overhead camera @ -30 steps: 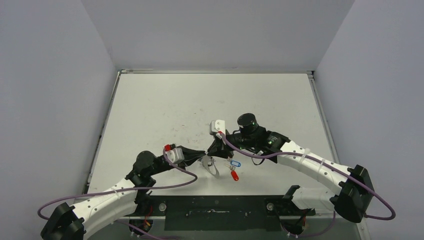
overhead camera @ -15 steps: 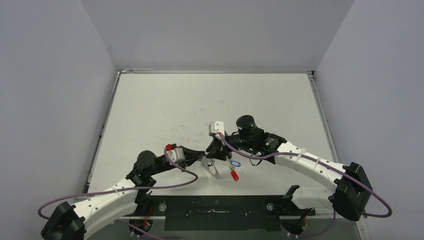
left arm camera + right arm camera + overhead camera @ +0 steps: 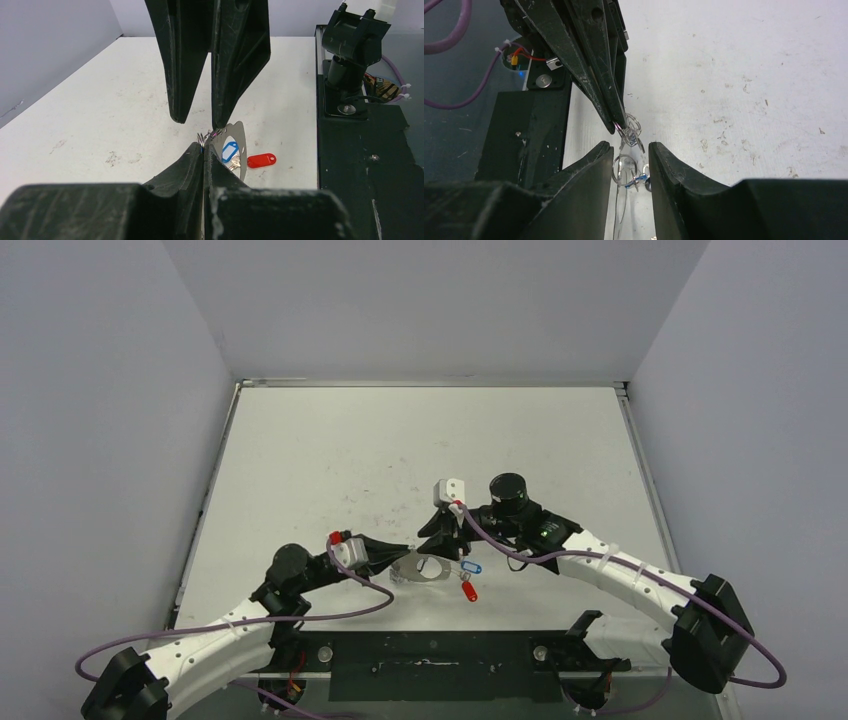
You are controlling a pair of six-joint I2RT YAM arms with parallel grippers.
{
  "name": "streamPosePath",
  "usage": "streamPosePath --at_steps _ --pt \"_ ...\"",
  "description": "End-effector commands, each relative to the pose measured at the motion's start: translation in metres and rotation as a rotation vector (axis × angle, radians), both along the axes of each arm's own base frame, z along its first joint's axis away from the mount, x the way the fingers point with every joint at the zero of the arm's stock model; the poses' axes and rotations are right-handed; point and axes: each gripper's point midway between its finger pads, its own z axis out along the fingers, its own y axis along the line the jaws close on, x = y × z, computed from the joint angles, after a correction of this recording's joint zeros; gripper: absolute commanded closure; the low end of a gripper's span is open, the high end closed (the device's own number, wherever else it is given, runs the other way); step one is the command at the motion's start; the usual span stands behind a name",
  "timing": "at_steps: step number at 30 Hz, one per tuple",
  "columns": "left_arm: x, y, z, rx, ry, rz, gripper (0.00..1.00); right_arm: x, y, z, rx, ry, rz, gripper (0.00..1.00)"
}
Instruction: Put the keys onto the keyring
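My left gripper (image 3: 405, 558) is shut on the keyring (image 3: 425, 568), pinching its small clip rings (image 3: 202, 138) at the fingertips. The grey hoop (image 3: 240, 150) hangs tilted above the table. The blue-tagged key (image 3: 471, 567) shows through the hoop's opening in the left wrist view (image 3: 229, 150); whether it is threaded on, I cannot tell. The red-tagged key (image 3: 467, 591) lies loose beside it (image 3: 262, 160). My right gripper (image 3: 440, 540) is open, its fingers (image 3: 665, 170) astride the small rings (image 3: 622, 167) and the thin hoop edge (image 3: 617, 210), just beyond the left fingertips.
The black mounting plate (image 3: 430, 665) with both arm bases runs along the near table edge, close in front of the keys. Grey walls enclose the white table (image 3: 420, 440) on three sides. Purple cables loop beside each arm.
The hoop swung from hanging edge-on to lying wide and tilted in the left gripper. The right gripper drew back slightly to the right. The keys stayed put.
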Motion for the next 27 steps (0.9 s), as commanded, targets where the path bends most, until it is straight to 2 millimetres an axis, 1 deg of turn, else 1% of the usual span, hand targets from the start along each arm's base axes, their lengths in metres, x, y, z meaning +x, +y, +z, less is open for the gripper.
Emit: streamPosePath --at_steps 1,7,12,17,21,24,27 --pt "-0.002 0.001 0.023 -0.066 -0.067 -0.004 1.0 0.004 0.003 0.03 0.124 -0.075 0.015 0.68" --pt "-0.003 0.002 0.023 -0.07 -0.068 -0.003 1.0 0.016 0.002 0.022 0.123 -0.081 -0.037 0.7" --pt "-0.003 0.003 0.022 -0.074 -0.067 0.001 1.0 0.02 0.006 0.008 0.092 -0.056 -0.039 0.73" --pt "-0.001 0.005 0.021 -0.078 -0.062 0.015 1.0 0.01 0.015 0.002 0.099 -0.034 0.004 0.73" --pt "-0.001 0.005 0.021 -0.083 -0.063 0.02 1.0 0.005 0.016 -0.005 0.089 -0.033 0.016 0.72" --pt "0.0 0.005 0.02 -0.08 -0.058 0.021 1.0 0.001 0.016 -0.005 0.096 -0.041 0.028 0.72" --pt "0.0 0.005 0.02 -0.08 -0.058 0.02 1.0 -0.004 0.017 -0.003 0.103 -0.046 0.053 0.7"
